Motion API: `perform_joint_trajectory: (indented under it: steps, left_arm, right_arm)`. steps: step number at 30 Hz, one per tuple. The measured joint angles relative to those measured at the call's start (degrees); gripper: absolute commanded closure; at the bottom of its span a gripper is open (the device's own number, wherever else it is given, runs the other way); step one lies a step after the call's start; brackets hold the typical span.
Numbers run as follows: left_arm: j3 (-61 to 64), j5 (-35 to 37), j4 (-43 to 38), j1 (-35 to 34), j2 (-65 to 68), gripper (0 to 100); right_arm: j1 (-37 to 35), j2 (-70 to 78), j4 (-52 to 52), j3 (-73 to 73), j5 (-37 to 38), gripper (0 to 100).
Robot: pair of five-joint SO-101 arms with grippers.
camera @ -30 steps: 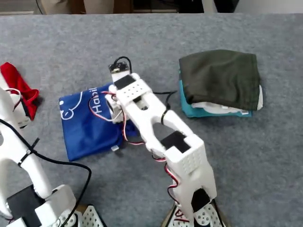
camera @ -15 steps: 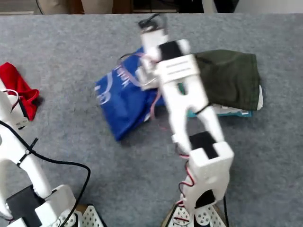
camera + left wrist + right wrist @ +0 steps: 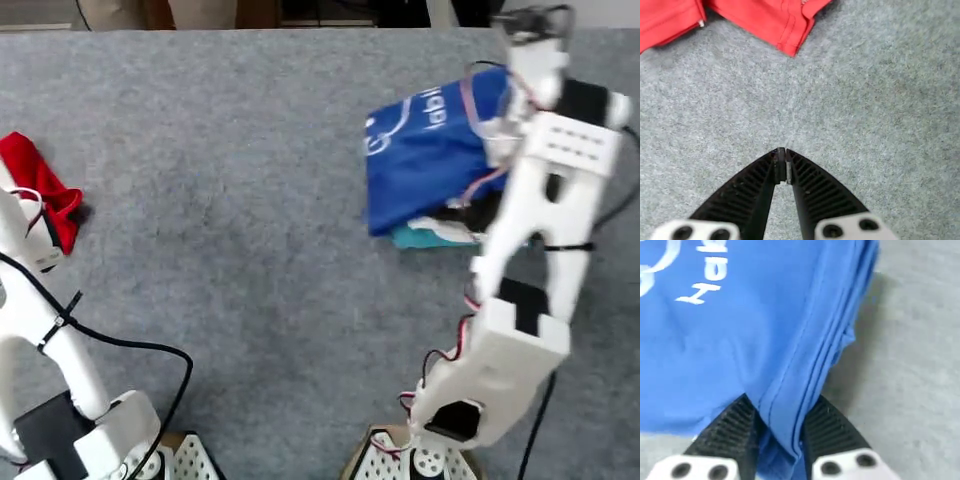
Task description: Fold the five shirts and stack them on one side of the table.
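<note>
High view, table [image 3: 220, 150]: we see a grey, carpet-like surface that runs across the whole picture.
Right arm [image 3: 530, 250]: white, it rises from its base at the near edge and stretches to the far right part of the table, with its wrist over the pile of shirts there.
Left arm [image 3: 50, 330]: white, at the near left corner, with a black cable looping beside it. Its upper end stands close to the red shirt.
Blue shirt [image 3: 425, 160]: folded, with white print facing up, it lies over the pile at the far right and covers most of it. We cannot tell whether it rests on the pile or hangs just above it.
Pile under it: a teal shirt [image 3: 415, 238] and a white layer [image 3: 440, 225] peek out at the near edge of the blue one.
Red shirt [image 3: 35, 185]: crumpled at the left edge of the table, well apart from the pile — in the left wrist view its hem [image 3: 755, 15] lies on the grey surface ahead of the jaws.
Right gripper [image 3: 782, 402]: its black ribbed jaws are narrow and clamped on the stacked folded edge of the blue shirt [image 3: 740, 330].
Left gripper [image 3: 781, 155]: the jaws are pressed together tip to tip with nothing between them, above bare table — apart from the red cloth.
</note>
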Motion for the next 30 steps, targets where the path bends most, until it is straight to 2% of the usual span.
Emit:
perform_joint_trajectory:
  steps: [5,10,12,14,19,21,23,26,30]
  left_arm:
    - [0.0,2.11,0.0,0.26,0.0,98]
    - [0.0,2.11,0.0,1.58,0.0,98]
    - [0.0,2.11,0.0,1.58,0.0,98]
    - [0.0,2.11,0.0,1.58,0.0,98]
    - [0.0,2.11,1.14,1.58,0.0,98]
    - [0.0,2.11,2.73,1.58,0.0,98]
    - [-0.79,2.11,3.78,1.58,0.0,98]
    - [-2.55,2.11,4.22,0.18,0.0,98]
    - [-5.54,2.11,4.13,-6.07,0.0,93]
  right_arm:
    - [5.27,0.09,-1.93,0.0,0.35,99.7]
    - [6.86,3.16,-2.2,0.0,0.35,99.5]
    - [7.03,3.6,-2.2,0.0,0.35,96.2]
    - [7.12,3.69,-2.2,0.0,0.35,84.9]
    - [7.3,3.69,-2.2,0.0,-0.97,47.4]
    - [7.74,3.69,-2.2,0.0,-3.16,39.9]
    - [7.74,3.25,-2.11,0.0,-4.22,40.5]
    - [7.21,1.41,0.53,0.0,-4.92,47.1]
    - [4.4,-0.62,6.33,0.0,-7.3,65.7]
